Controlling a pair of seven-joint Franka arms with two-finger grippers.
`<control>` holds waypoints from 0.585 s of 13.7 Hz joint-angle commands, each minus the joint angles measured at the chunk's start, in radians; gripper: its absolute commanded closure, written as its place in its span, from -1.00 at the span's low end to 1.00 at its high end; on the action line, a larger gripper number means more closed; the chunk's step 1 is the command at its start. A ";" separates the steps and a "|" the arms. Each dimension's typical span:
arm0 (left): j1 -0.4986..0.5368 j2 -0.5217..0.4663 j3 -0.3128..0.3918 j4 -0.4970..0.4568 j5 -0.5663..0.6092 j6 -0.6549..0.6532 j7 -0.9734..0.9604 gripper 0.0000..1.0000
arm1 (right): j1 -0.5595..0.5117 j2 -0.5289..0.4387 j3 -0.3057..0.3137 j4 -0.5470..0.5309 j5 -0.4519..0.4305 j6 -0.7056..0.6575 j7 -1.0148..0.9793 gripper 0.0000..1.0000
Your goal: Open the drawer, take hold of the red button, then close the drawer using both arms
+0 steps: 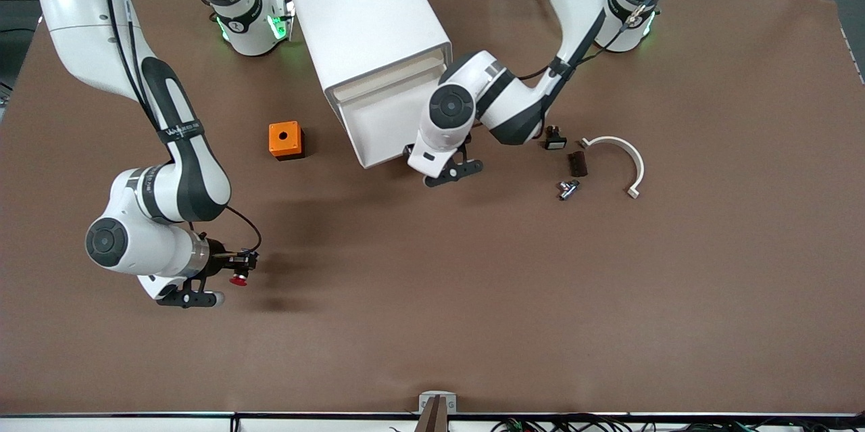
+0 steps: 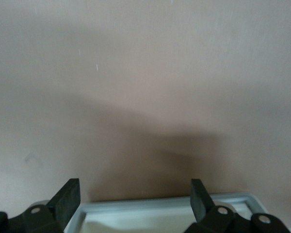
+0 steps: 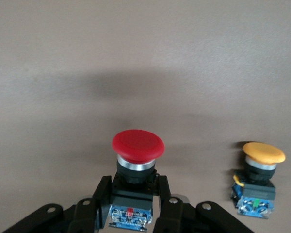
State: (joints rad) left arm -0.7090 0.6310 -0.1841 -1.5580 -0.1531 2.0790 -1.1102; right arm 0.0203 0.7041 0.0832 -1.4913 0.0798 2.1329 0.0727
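The right claw [image 1: 226, 276] is over the brown surface [image 1: 473, 297] toward the right arm's end, and it is clenched on the button [image 1: 238, 279]; in the right wrist view the two fingers [image 3: 99, 196] press the black-and-blue body of the button [image 3: 136, 165] from both sides, with the round red cap sticking out past the fingertips. That same view shows a similar switch with an orange cap [image 3: 259, 177] sitting on the surface near the held button but apart from it. The left claw [image 1: 451, 172] is at the front of the white cabinet [image 1: 368, 40], just at the lip of the drawer [image 1: 385, 124], which is pulled out and open. In the left wrist view the left claw [image 2: 135, 199] has its fingers [image 2: 68, 196] spread wide and released, with the pale rim of the drawer [image 2: 150, 206] lying between them; whether a finger touches the rim I cannot tell. An orange box with a round hole [image 1: 285, 140] sits on the surface beside the cabinet, toward the right arm's end. Toward the left arm's end lie a curved white bracket [image 1: 625, 158], a small dark block [image 1: 578, 163], a small metal part [image 1: 567, 188] and a small black switch part [image 1: 554, 140], all apart from one another.
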 commanded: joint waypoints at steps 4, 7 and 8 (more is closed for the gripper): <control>-0.017 -0.037 -0.115 -0.033 0.014 -0.062 -0.152 -0.99 | -0.045 0.017 0.020 -0.072 -0.031 0.077 -0.030 0.89; -0.020 -0.033 -0.156 -0.033 0.014 -0.066 -0.200 -0.99 | -0.046 0.015 0.020 -0.130 -0.034 0.147 -0.050 0.87; -0.020 -0.028 -0.167 -0.033 0.014 -0.066 -0.206 -0.99 | -0.051 0.015 0.020 -0.130 -0.034 0.148 -0.050 0.81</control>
State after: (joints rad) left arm -0.7303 0.6297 -0.3326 -1.5617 -0.1531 2.0214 -1.2883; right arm -0.0072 0.7336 0.0842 -1.6000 0.0702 2.2680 0.0315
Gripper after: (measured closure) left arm 0.000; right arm 0.573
